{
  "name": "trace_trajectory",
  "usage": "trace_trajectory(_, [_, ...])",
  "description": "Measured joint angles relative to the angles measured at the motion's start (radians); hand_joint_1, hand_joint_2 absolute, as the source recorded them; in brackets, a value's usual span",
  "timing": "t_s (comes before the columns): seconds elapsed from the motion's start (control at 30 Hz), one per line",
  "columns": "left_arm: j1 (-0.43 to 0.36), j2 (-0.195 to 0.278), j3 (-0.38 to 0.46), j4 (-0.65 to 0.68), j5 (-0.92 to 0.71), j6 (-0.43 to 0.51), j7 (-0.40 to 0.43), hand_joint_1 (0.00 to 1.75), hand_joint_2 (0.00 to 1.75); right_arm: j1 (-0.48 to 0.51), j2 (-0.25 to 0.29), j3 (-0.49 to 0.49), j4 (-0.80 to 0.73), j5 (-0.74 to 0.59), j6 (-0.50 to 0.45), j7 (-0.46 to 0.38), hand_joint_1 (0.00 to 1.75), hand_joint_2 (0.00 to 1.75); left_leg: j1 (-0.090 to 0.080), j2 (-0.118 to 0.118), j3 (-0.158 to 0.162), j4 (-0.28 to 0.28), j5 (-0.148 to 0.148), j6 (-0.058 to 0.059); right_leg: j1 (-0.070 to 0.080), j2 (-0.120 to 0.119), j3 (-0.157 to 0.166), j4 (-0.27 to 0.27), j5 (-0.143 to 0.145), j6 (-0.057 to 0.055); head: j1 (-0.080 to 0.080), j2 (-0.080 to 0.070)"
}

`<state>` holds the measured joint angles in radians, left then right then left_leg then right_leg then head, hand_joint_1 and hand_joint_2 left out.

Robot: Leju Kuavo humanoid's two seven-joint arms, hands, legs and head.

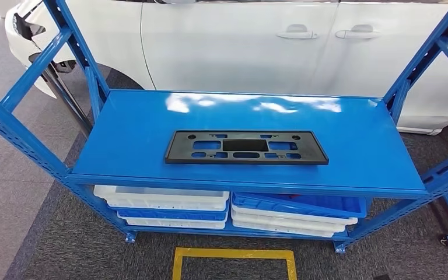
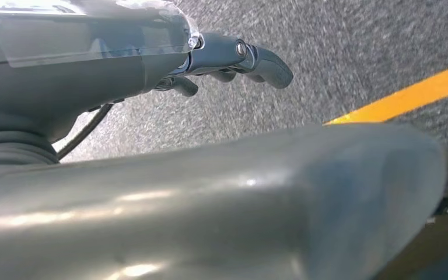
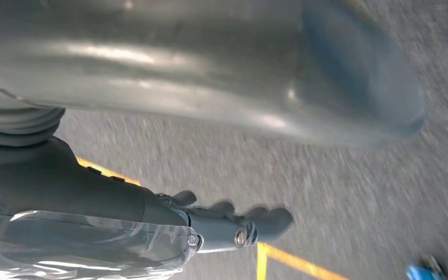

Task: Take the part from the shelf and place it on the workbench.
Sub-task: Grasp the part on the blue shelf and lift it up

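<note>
Flat on the blue shelf (image 1: 350, 140), black part (image 1: 246, 147), left hand (image 2: 233, 58) and right hand (image 3: 227, 224) well apart, both empty, fingers spread.

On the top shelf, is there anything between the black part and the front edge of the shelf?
No. In the head view, only bare blue shelf surface lies between the black part and the front edge.

Dark grey hand (image 2: 233, 58), clear cover, black cable.
</note>
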<state>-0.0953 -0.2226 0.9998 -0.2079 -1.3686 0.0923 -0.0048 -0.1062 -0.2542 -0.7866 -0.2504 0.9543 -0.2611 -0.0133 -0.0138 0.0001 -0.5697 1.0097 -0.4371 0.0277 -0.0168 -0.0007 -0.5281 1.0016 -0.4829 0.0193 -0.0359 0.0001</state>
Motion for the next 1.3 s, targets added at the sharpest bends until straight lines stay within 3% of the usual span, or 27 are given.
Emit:
trace_trajectory(0.03, [0.0,0.0,0.0,0.0,-0.001,0.0,0.001,0.0,0.0,0.005,0.012,-0.002,0.002,0.0,0.002,0.0,0.0,0.0,0.001,0.0,-0.004,0.007,-0.007,-0.006,-0.002,-0.001,-0.002,-0.003,0.005,-0.007,0.0,0.0])
trace_trajectory(0.1, [0.0,0.001,0.0,0.0,-0.002,0.001,0.002,0.0,0.0,0.01,0.037,-0.003,0.006,0.0,0.003,0.0,0.0,0.0,0.004,-0.001,-0.032,0.073,-0.06,-0.018,-0.007,-0.003,-0.011,-0.008,0.016,-0.02,0.0,0.0])
trace_trajectory(0.17, [0.001,0.001,0.0,0.0,-0.002,0.003,-0.001,0.0,0.0,0.017,0.056,-0.003,0.01,0.0,0.003,0.0,0.0,0.0,0.009,-0.002,-0.082,0.204,-0.14,-0.027,-0.006,-0.004,-0.023,-0.008,0.022,-0.024,0.0,0.0])
trace_trajectory(0.2, [0.001,0.001,0.0,0.0,-0.002,0.004,-0.003,0.0,0.0,0.021,0.063,-0.003,0.012,0.0,0.003,0.0,0.0,0.0,0.012,-0.002,-0.101,0.258,-0.164,-0.031,-0.006,-0.004,-0.029,-0.008,0.026,-0.024,0.0,0.0])
trace_trajectory(0.23, [0.002,0.002,0.0,0.0,-0.003,0.004,-0.005,0.0,0.0,0.023,0.068,-0.004,0.013,0.0,0.003,0.0,0.0,0.0,0.014,-0.001,-0.104,0.282,-0.169,-0.032,-0.006,-0.004,-0.033,-0.007,0.029,-0.022,0.0,0.0])
trace_trajectory(0.27, [0.003,0.002,0.0,0.0,-0.004,0.005,-0.006,0.0,0.0,0.025,0.07,-0.005,0.014,0.0,0.004,0.0,0.0,0.0,0.016,-0.001,-0.086,0.265,-0.155,-0.033,-0.006,-0.004,-0.036,-0.007,0.033,-0.02,0.0,0.0])
trace_trajectory(0.33, [0.002,0.003,0.0,0.0,-0.005,0.005,-0.006,0.0,0.0,0.026,0.073,-0.008,0.015,0.0,0.006,-0.002,0.0,0.0,0.018,-0.001,-0.002,0.13,-0.098,-0.028,-0.007,-0.004,-0.038,-0.006,0.038,-0.014,0.0,0.0])
trace_trajectory(0.4, [-0.001,0.003,0.0,0.0,-0.006,0.003,-0.004,0.0,0.0,0.026,0.075,-0.012,0.016,0.0,0.007,-0.003,0.0,0.0,0.015,-0.002,0.063,0.01,-0.063,-0.02,-0.004,-0.003,-0.04,-0.003,0.044,-0.004,0.0,0.0])
trace_trajectory(0.47, [-0.001,0.003,0.0,0.0,-0.007,0.002,-0.002,0.0,0.0,0.026,0.076,-0.015,0.016,0.0,0.008,-0.005,0.0,0.0,0.012,-0.002,0.069,-0.014,-0.057,-0.012,-0.002,-0.003,-0.045,-0.003,0.052,0.008,0.0,0.0])
trace_trajectory(0.53, [0.0,0.003,0.0,0.0,-0.008,0.002,0.001,0.0,0.0,0.028,0.076,-0.017,0.017,0.0,0.008,-0.008,0.0,0.0,0.012,0.0,0.061,-0.019,-0.044,0.003,-0.005,-0.002,-0.049,0.0,0.052,0.022,0.0,0.0])
trace_trajectory(0.57, [-0.001,0.003,0.0,0.0,-0.008,0.002,0.002,0.0,0.0,0.029,0.076,-0.019,0.017,0.0,0.009,-0.009,0.0,0.0,0.012,0.001,0.056,-0.023,-0.036,0.012,-0.007,-0.001,-0.057,0.016,0.033,0.027,0.0,0.0])
trace_trajectory(0.63, [-0.002,0.002,0.0,0.0,-0.008,0.002,0.002,0.0,0.0,0.031,0.076,-0.022,0.018,0.0,0.009,-0.013,0.0,0.0,0.012,0.004,0.042,-0.027,-0.02,0.026,-0.009,-0.001,-0.091,0.109,-0.045,0.032,0.0,0.0])
trace_trajectory(0.7, [-0.001,0.002,0.0,0.0,-0.008,0.002,0.002,0.0,0.0,0.033,0.076,-0.026,0.018,0.001,0.009,-0.016,0.0,0.0,0.007,0.005,0.021,-0.025,-0.007,0.03,-0.008,0.0,-0.133,0.24,-0.122,0.036,0.0,0.0])
trace_trajectory(0.73, [0.0,0.002,0.0,0.0,-0.008,0.002,0.002,0.0,0.0,0.034,0.076,-0.027,0.018,0.002,0.009,-0.016,0.0,0.0,0.005,0.006,0.01,-0.022,0.0,0.03,-0.007,0.0,-0.136,0.275,-0.135,0.036,0.0,0.0])
trace_trajectory(0.77, [0.0,0.002,0.0,0.0,-0.008,0.002,0.002,0.0,0.0,0.035,0.076,-0.028,0.018,0.002,0.009,-0.016,0.0,0.0,0.003,0.006,0.0,-0.019,0.006,0.03,-0.006,-0.001,-0.121,0.271,-0.128,0.035,0.0,0.0])
trace_trajectory(0.8, [0.001,0.002,0.0,0.0,-0.008,0.002,0.002,0.0,0.0,0.035,0.076,-0.029,0.019,0.002,0.01,-0.016,0.0,0.0,0.002,0.006,-0.01,-0.016,0.011,0.029,-0.005,0.0,-0.085,0.227,-0.106,0.032,0.0,0.0])
trace_trajectory(0.87, [0.0,0.002,0.0,0.0,-0.009,0.002,0.002,0.0,0.0,0.034,0.075,-0.029,0.019,0.002,0.01,-0.017,0.0,0.0,-0.001,0.006,-0.026,-0.008,0.021,0.025,-0.001,-0.001,0.014,0.078,-0.061,0.021,0.0,0.0])
trace_trajectory(0.93, [0.0,0.001,0.0,0.0,-0.01,0.003,0.002,0.0,0.0,0.034,0.074,-0.03,0.019,0.003,0.01,-0.016,0.0,0.0,-0.002,0.006,-0.033,-0.004,0.032,0.016,0.006,-0.001,0.064,-0.009,-0.042,0.01,0.0,0.0])
trace_trajectory(1.03, [0.0,-0.001,0.0,0.0,-0.012,0.003,0.004,0.0,0.0,0.036,0.073,-0.033,0.019,0.003,0.011,-0.016,0.0,0.0,-0.001,0.005,-0.039,-0.004,0.046,-0.002,0.009,-0.003,0.054,-0.024,-0.024,-0.007,0.0,0.0])
trace_trajectory(1.07, [0.001,-0.001,0.0,0.0,-0.012,0.003,0.004,0.0,0.0,0.035,0.073,-0.034,0.019,0.003,0.012,-0.015,0.0,0.0,0.0,0.004,-0.046,0.006,0.032,-0.009,0.006,-0.004,0.047,-0.027,-0.015,-0.014,0.0,0.0])
trace_trajectory(1.13, [0.002,-0.001,0.0,0.0,-0.012,0.003,0.005,0.0,0.0,0.035,0.075,-0.035,0.02,0.003,0.014,-0.015,0.0,0.0,0.005,0.002,-0.074,0.08,-0.042,-0.022,0.002,-0.006,0.026,-0.032,0.005,-0.025,0.0,0.0])
trace_trajectory(1.2, [0.002,-0.001,0.0,0.0,-0.012,0.004,0.005,0.0,0.0,0.037,0.076,-0.036,0.02,0.003,0.015,-0.014,0.0,0.0,0.011,0.002,-0.109,0.207,-0.124,-0.033,0.002,-0.007,0.002,-0.032,0.022,-0.028,0.0,0.0])
trace_trajectory(1.23, [0.002,-0.001,0.0,0.0,-0.012,0.005,0.005,0.0,0.0,0.038,0.076,-0.037,0.02,0.004,0.016,-0.014,0.0,0.0,0.014,0.002,-0.116,0.255,-0.138,-0.037,0.002,-0.008,-0.01,-0.031,0.031,-0.027,0.0,0.0])
trace_trajectory(1.27, [0.003,-0.001,0.0,0.0,-0.012,0.006,0.005,0.0,0.0,0.038,0.076,-0.037,0.02,0.005,0.016,-0.014,0.0,0.0,0.017,0.002,-0.108,0.274,-0.13,-0.039,0.001,-0.009,-0.022,-0.03,0.039,-0.025,0.0,0.0])
trace_trajectory(1.3, [0.003,0.0,0.0,0.0,-0.012,0.007,0.005,0.0,0.0,0.038,0.077,-0.037,0.02,0.005,0.016,-0.014,0.0,0.0,0.02,0.003,-0.081,0.254,-0.105,-0.04,0.001,-0.009,-0.033,-0.028,0.047,-0.023,0.0,0.0])
